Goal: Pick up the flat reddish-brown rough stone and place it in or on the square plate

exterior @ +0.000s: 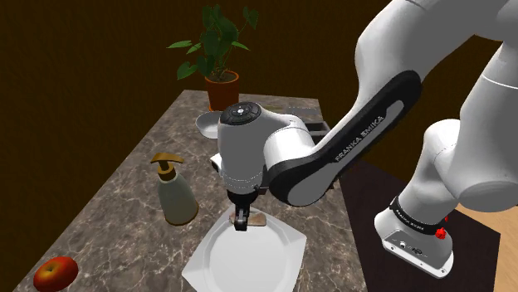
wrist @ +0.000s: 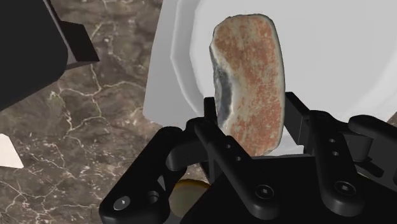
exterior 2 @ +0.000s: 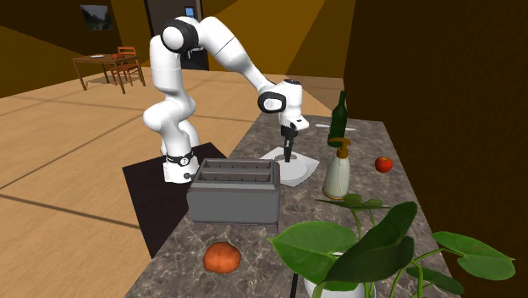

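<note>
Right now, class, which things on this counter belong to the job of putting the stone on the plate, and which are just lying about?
Job in hand: stone, plate, gripper clasping the stone.

Lying about: soap dispenser, apple, potted plant, toaster, green bottle.

Looks like a home, a kitchen counter opening onto a living and dining room. Told by the dark marbled surface laden with household things: a soap dispenser, a red apple, a potted plant, a white square plate, a green bottle and a grey slotted toaster. Borne out farther off by a wooden floor, a wooden dining table with chairs, a framed picture on the wall and a dark doorway.
</note>
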Controlling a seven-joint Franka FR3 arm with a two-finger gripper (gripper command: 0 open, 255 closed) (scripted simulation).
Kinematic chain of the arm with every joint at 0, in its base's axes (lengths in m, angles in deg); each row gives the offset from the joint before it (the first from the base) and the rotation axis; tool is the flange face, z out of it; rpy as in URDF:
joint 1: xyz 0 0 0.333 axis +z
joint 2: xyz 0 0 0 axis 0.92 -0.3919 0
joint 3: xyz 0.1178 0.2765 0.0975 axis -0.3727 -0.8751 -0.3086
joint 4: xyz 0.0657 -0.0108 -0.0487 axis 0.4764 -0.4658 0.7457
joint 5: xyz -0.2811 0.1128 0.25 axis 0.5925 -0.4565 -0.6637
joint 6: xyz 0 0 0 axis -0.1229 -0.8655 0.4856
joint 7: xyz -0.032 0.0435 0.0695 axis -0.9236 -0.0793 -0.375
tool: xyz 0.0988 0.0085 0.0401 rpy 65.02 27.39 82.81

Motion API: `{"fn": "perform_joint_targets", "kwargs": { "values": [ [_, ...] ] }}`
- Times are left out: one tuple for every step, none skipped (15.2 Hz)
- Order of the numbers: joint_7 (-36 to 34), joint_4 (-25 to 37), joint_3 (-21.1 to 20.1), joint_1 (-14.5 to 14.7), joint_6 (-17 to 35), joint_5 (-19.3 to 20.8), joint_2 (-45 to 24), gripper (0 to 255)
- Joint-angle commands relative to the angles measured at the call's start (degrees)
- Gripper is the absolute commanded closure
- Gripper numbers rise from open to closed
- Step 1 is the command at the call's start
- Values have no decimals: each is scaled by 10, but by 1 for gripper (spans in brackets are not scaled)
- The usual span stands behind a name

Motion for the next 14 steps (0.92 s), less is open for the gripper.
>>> {"fn": "perform_joint_targets", "kwargs": {
  "values": [
    [-27,-5,-12,15,-2,-2,7,255],
    [-42,-7,-19,23,-2,-2,9,255],
    [-57,-9,-25,31,-3,-2,11,255],
    [-72,-10,-32,40,-3,-2,12,255],
    [-75,-12,-31,40,4,3,5,255],
    [-79,-13,-30,41,12,7,-1,255],
    [-82,-15,-29,42,19,12,-8,255],
    [-86,-16,-28,42,26,17,-15,255],
    [-90,-17,-27,43,33,22,-22,255],
    [-94,-18,-25,44,40,28,-29,255],
    [-98,-18,-24,45,48,33,-36,255],
    [-102,-19,-22,46,55,39,-43,255],
    [-106,-19,-20,47,62,44,-50,255],
    [-110,-20,-17,49,68,50,-57,255]
  ]
}}
